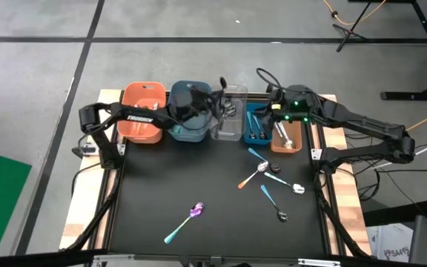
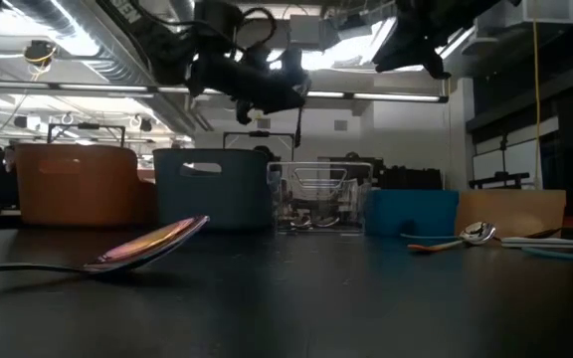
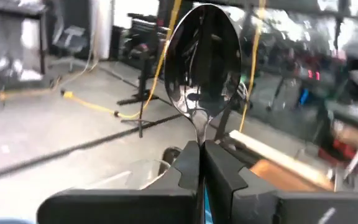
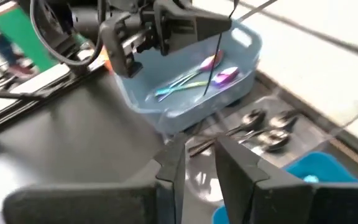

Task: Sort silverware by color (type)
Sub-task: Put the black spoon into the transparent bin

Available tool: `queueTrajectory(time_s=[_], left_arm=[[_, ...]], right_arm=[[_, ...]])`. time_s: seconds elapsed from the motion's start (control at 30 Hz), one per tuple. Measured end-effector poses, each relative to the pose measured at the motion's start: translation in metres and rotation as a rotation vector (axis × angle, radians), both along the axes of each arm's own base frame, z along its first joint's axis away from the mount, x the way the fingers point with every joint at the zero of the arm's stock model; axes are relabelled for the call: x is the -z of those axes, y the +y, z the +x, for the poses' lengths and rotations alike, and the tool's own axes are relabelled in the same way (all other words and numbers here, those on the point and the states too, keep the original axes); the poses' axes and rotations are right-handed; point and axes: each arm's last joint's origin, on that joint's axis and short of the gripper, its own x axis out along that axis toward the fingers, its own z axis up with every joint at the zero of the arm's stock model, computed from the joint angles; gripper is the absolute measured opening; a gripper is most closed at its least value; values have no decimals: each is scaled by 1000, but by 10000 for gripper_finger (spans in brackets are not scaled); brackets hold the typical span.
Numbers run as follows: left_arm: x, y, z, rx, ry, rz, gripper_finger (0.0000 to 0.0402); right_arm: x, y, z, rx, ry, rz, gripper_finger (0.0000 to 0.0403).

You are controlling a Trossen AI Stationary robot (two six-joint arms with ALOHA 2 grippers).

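Observation:
My left gripper [image 1: 215, 104] is above the clear bin [image 1: 230, 122] and is shut on a shiny silver spoon [image 3: 204, 56]. My right gripper [image 4: 201, 152] hovers over the blue bin [image 1: 256, 127] and brown bin [image 1: 288, 139], slightly open with nothing between its fingers. The grey-blue bin [image 4: 185, 81] holds purple utensils with teal handles, and the clear bin holds silver spoons [image 4: 263, 127]. On the mat lie a purple spoon with a teal handle [image 1: 187, 217], an orange-handled spoon [image 1: 252, 176], blue-handled ones [image 1: 267, 194], black ones [image 1: 281, 215] and a silver one [image 1: 296, 188]. My left gripper pinches the silver spoon at its neck [image 3: 199, 129], just below the bowl, between the two fingers. The fingers lie level and reach toward the table's right side, across the spoon. The spoon is lifted clear and upright, bowl up, and its thin handle [image 2: 297, 129] hangs below the fingers.
Five bins stand in a row along the mat's far edge, the orange bin [image 1: 143, 111] at the left end. The loose utensils lie on the right and near parts of the black mat [image 1: 161, 178]. Both arms meet above the bin row.

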Motion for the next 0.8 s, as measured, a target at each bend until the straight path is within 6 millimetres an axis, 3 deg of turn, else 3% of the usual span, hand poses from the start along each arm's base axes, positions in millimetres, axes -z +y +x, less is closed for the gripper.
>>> queueTrajectory(time_s=[0.17,0.47,0.8], left_arm=[[11,17,-2,45,-69,-137,3],[53,6,16,148,36,-195,4],[66,9,16,106,138,-166,4]], right_arm=[[-3,-3,1,83,-20,-56,78],[-10,-6,5,132,-91,-104,78],[-10,-6,5,132,-88,-102,78]])
